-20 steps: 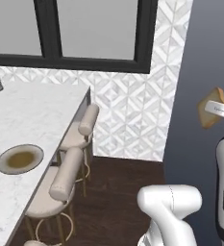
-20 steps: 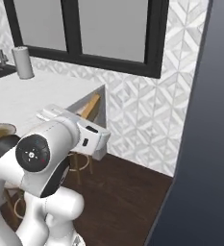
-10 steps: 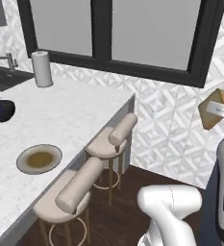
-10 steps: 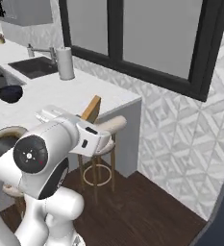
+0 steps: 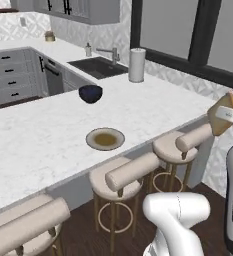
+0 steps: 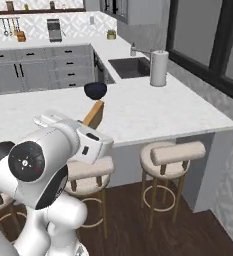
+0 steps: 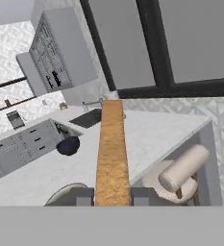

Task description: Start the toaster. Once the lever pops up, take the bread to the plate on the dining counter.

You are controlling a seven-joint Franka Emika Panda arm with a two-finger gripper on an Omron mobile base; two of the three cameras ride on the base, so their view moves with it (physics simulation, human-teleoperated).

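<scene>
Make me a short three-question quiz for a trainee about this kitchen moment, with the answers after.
1. True or false: the bread already lies on the plate.
2. Which sits nearer the sink on the dining counter: A) the plate, B) the dark blue bowl?
3. Fill in: the end effector is shut on the ____.

Key:
1. False; the end effector holds the bread on edge, off the counter's stool side.
2. B.
3. bread.
</scene>
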